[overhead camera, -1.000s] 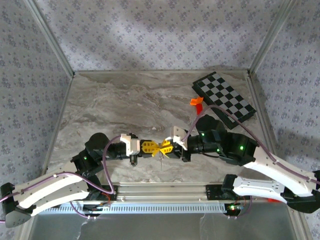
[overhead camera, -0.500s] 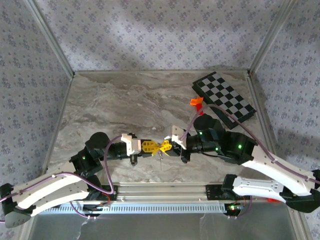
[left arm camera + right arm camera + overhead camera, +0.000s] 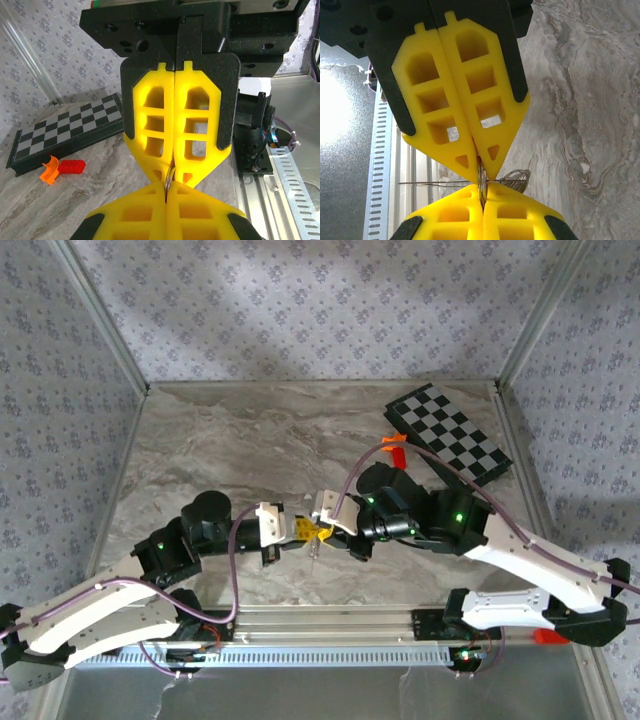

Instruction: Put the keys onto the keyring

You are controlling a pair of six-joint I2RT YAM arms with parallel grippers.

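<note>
High over the middle of the marble table, my left gripper [image 3: 301,530] and right gripper [image 3: 323,530] meet tip to tip. Both are shut on the keyring [image 3: 316,539], a thin silvery loop. In the left wrist view the keyring [image 3: 169,181] stands edge-on, pinched between my left gripper [image 3: 167,195] below and the right gripper [image 3: 173,167] above. In the right wrist view the keyring [image 3: 481,182] runs down into my right gripper [image 3: 482,202], and its short chain [image 3: 516,177] sticks out to the right. The yellow-headed key is hidden.
A black-and-white chessboard [image 3: 448,432] lies at the back right, with an orange and a red block [image 3: 394,446] beside it. The blocks [image 3: 70,166] and chessboard [image 3: 65,132] lie behind the fingers. A metal rail [image 3: 330,620] runs along the near edge.
Both grippers, still joined on the keyring, have shifted a little to the left. The right arm has reached further over and the left arm has reached a little further in.
</note>
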